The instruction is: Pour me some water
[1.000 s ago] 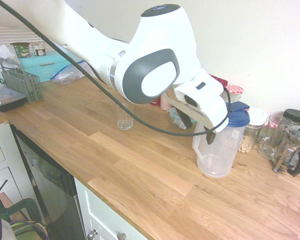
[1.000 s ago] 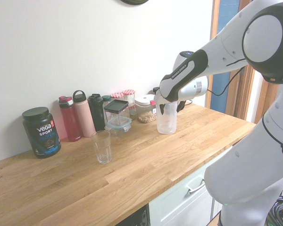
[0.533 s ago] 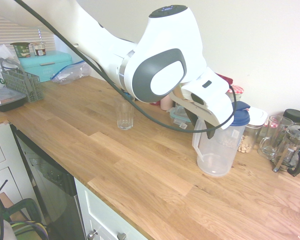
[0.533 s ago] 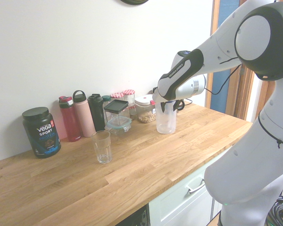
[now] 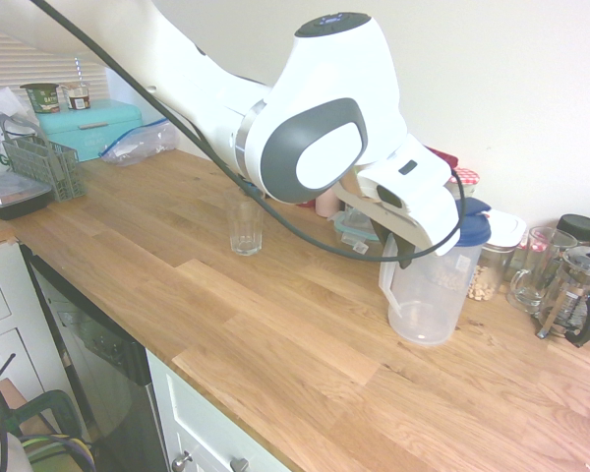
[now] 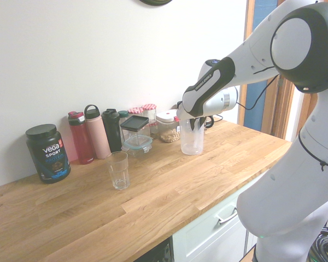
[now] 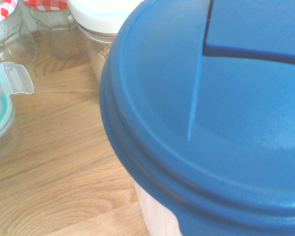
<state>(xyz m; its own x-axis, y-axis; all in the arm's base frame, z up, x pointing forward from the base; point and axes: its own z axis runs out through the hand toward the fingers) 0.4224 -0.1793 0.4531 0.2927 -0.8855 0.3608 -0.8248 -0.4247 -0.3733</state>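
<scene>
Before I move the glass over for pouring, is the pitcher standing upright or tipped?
Upright: the pitcher's base sits flat on the counter, with its blue lid on top.

- I see a tall, translucent plastic pitcher [image 5: 435,300] standing upright on the wooden counter [image 5: 275,339].
- Its dark blue lid [image 5: 475,230] sits on top, round and ridged at the rim as I look down on it.
- Its pale side handle [image 5: 385,278] runs down one side.
- The water is too faint for me to make out.
</scene>
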